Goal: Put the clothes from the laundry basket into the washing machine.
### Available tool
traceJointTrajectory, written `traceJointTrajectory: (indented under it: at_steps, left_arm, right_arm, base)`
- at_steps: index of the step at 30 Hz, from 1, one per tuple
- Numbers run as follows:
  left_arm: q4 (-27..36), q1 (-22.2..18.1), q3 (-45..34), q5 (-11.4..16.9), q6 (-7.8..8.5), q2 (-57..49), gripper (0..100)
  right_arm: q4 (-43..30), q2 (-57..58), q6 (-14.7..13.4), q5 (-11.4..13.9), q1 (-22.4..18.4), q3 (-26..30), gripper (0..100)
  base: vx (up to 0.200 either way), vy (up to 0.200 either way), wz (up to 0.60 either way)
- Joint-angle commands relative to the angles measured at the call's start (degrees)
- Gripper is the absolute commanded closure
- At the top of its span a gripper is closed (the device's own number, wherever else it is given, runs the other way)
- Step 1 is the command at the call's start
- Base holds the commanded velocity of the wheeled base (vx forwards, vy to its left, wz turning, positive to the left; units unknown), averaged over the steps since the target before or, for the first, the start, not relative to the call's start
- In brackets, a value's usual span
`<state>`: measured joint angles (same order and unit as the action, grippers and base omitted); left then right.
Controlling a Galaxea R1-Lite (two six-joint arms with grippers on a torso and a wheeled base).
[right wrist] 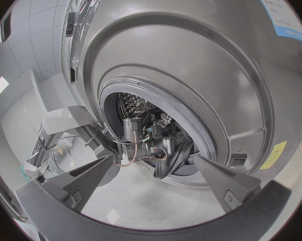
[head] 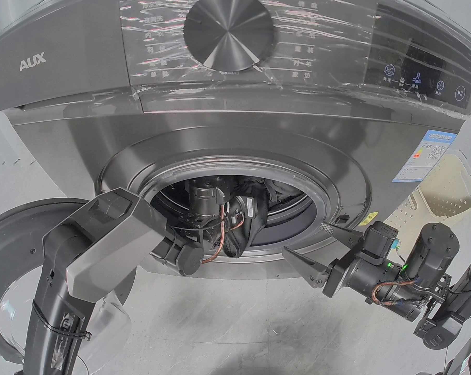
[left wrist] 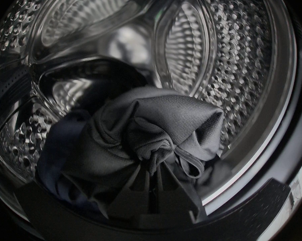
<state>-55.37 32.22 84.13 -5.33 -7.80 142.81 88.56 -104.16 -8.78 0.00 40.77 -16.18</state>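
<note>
Two stickers: blue label (head: 424, 154), yellow tag (head: 368, 218), right.
Left gripper (left wrist: 154, 176): pinches dark garment (left wrist: 151, 128) inside drum (left wrist: 241, 51).
Right gripper (head: 303, 238): spread wide, lower right.

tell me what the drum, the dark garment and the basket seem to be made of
The drum: likely stainless steel, shiny, with embossed dimples and small holes. The garment: dark grey fine-mesh knit, matte, probably a synthetic sportswear fabric. The basket: cream plastic by its look, moulded with punched holes.

The pale floor (head: 235, 329) bears the washing machine (head: 63, 131), with the laundry basket (head: 449, 194) just beside it.
</note>
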Motion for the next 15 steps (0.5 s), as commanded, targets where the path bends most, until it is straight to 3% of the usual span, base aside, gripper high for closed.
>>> traceJointTrajectory:
  at_steps: [1, 6, 14, 15]
  left_arm:
    - [-0.4, -1.0, 9.8, -3.7, -2.13, 4.4, 100]
    - [-0.5, -1.5, 14.8, -5.3, -3.98, 4.8, 100]
    - [-1.6, -1.6, 15.8, -5.5, -4.5, 4.8, 100]
    - [-1.6, -1.5, 15.5, -5.5, -4.5, 4.8, 0]
  right_arm:
    - [0.0, -0.2, 0.0, 0.0, -0.2, -0.4, 0]
    - [0.0, -0.2, 0.0, 0.0, -0.2, -0.4, 0]
    - [0.0, -0.2, 0.0, 0.0, -0.3, -0.4, 0]
    - [0.0, -0.2, 0.0, 0.1, -0.3, -0.5, 0]
  base:
    - [0.0, 0.0, 0.0]
    - [0.0, 0.0, 0.0]
    - [0.0, 0.0, 0.0]
    - [0.0, 0.0, 0.0]
